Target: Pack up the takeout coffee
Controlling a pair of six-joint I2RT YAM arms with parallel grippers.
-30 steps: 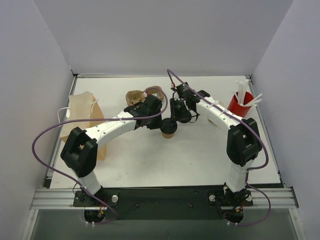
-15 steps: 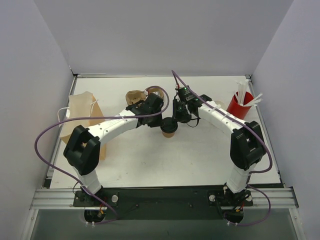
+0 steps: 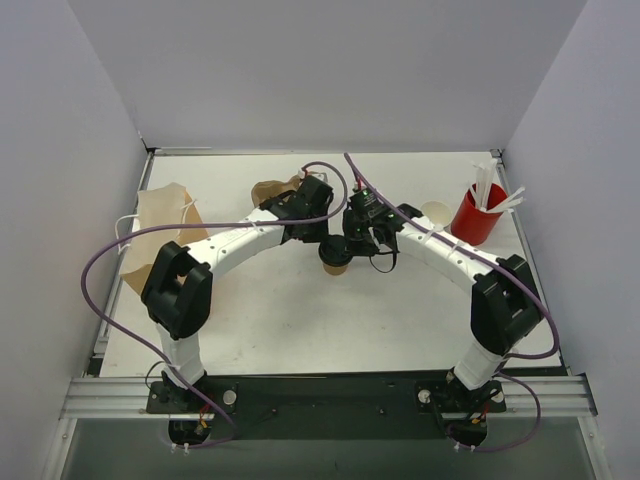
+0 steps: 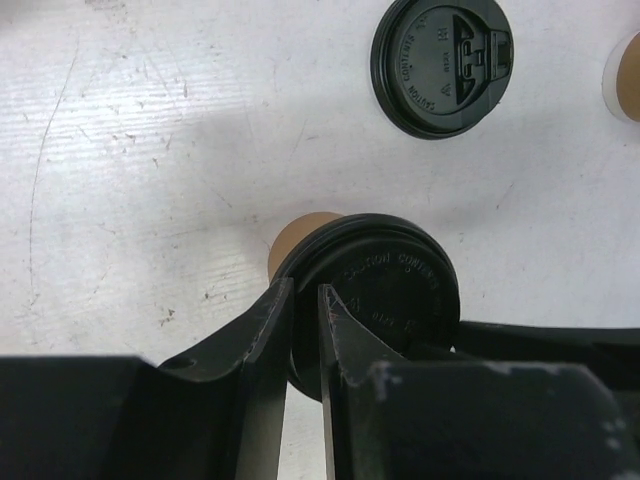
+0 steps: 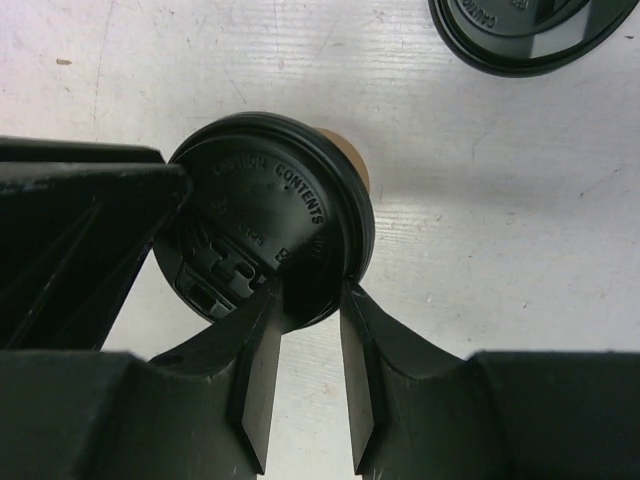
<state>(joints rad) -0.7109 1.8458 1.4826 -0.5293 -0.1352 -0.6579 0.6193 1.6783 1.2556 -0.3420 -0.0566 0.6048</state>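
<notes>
A brown kraft cup (image 3: 335, 265) stands mid-table with a black lid (image 3: 334, 251) sitting on top of it. In the left wrist view the lid (image 4: 390, 285) covers most of the cup (image 4: 300, 232). My left gripper (image 4: 305, 305) pinches the lid's near rim, jaws almost together. In the right wrist view the lid (image 5: 265, 225) sits tilted over the cup (image 5: 352, 160). My right gripper (image 5: 305, 320) grips its edge, one finger on the lid's top and one outside the rim. Both grippers meet over the cup, left gripper (image 3: 320, 238) and right gripper (image 3: 352, 243).
A second loose black lid (image 4: 443, 65) lies on the table beyond the cup. A pale cream cup (image 3: 435, 212) and a red cup with white straws (image 3: 478, 212) stand at the back right. A brown paper bag (image 3: 160, 240) stands at the left, with cardboard (image 3: 268, 190) behind the left arm.
The right gripper has turned a little at the lid over the cup. The left gripper has shifted slightly toward the back at the lid's other side.
</notes>
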